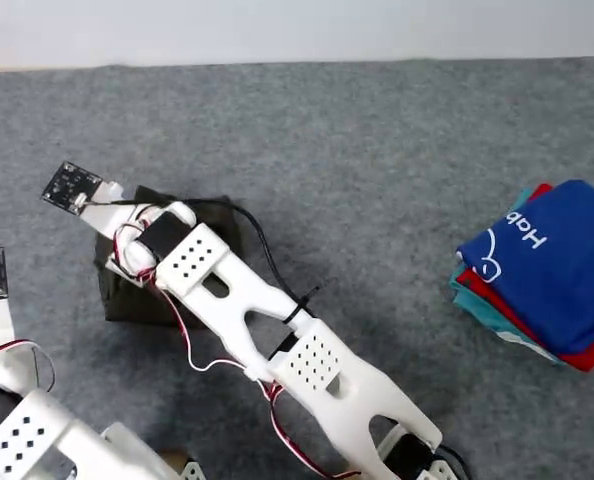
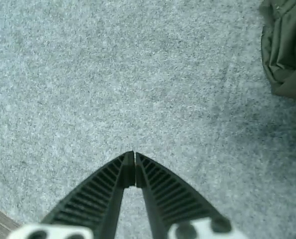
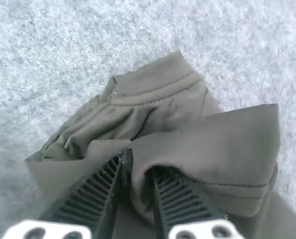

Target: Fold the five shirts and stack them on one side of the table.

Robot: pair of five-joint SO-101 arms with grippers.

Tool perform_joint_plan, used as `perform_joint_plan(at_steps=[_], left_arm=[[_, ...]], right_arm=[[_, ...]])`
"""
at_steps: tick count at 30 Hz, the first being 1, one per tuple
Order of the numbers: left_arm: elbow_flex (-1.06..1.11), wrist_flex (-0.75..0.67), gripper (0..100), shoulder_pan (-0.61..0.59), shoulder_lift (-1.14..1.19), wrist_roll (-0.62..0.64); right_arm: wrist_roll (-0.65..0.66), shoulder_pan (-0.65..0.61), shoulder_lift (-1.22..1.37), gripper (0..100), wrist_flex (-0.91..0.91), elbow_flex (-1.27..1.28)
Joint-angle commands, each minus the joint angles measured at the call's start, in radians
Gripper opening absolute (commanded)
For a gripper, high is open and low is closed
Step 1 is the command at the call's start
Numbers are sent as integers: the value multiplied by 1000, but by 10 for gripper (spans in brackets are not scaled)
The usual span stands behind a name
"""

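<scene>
A crumpled olive shirt (image 1: 127,300) lies at the left of the grey table (image 1: 377,150), partly hidden under the right arm (image 1: 227,290), which stretches across to it. My right gripper (image 3: 139,163) is shut on a fold of this olive shirt (image 3: 158,99). At the table's right edge sits a stack of folded shirts (image 1: 547,275), a blue one with white print on top, red and teal ones beneath. My left gripper (image 2: 135,158) is shut on nothing, above bare carpet, with the olive shirt (image 2: 287,50) a short way off.
The left arm (image 1: 22,430) stands at the near left corner. Red and white cables (image 1: 202,350) hang along the right arm. A wide stretch of grey carpet lies between the olive shirt and the stack. The table's far edge meets a pale wall (image 1: 277,30).
</scene>
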Motion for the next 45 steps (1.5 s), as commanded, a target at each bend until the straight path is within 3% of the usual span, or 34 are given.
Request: perform_joint_plan(at_steps=[1,8,16,25,31,39,45], left_arm=[[-4,9,8,3,-12,-8],[35,9,8,3,-12,-8],[31,5,8,3,-12,-8],[30,5,8,2,-12,-8],[30,5,8,3,-12,-8],[30,3,8,3,-12,-8],[30,3,8,3,-12,-8]], right_arm=[[14,-15,-8,99,-54,-63],[20,-44,-21,207,-119,-101],[21,-130,-61,211,-36,-229],[63,-58,-88,206,50,-264],[75,104,-99,13,193,-262],[104,194,-64,10,414,-219],[104,170,59,10,371,-226]])
